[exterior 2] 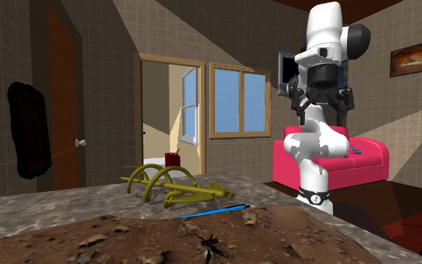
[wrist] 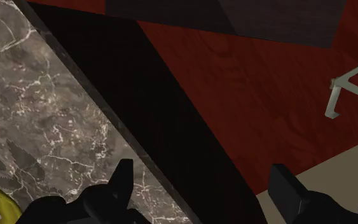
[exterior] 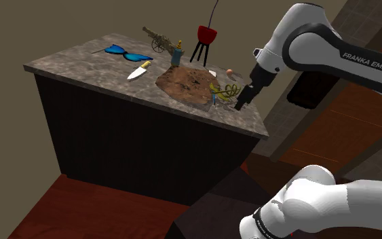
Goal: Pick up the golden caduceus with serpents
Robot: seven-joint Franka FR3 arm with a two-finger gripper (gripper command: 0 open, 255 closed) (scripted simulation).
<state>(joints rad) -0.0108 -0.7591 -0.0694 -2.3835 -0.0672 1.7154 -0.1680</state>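
My fingers (wrist: 121,178) are spread, hanging over the surface's (exterior: 81,64) edge just beside the gold caduceus (exterior: 224,92) lying there; it looks stiff, light and spindly, so I'd pinch its straight staff.

Bench (exterior: 81,64): grey-brown veined marble, smooth
Caduceus (exterior 2: 173,184): dull gold, smooth
Mat (exterior: 186,83): brown, rough, earthy
Floor (wrist: 234,83): red-brown grained wood
Pincer (exterior: 239,105): matt black

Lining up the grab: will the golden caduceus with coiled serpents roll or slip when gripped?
Likely stiff: the golden coiled caduceus holds its loops raised off the grey marble counter. Its thin round bars may slip in the black pincer. Lying sideways on curved coils, it could rock if nudged.
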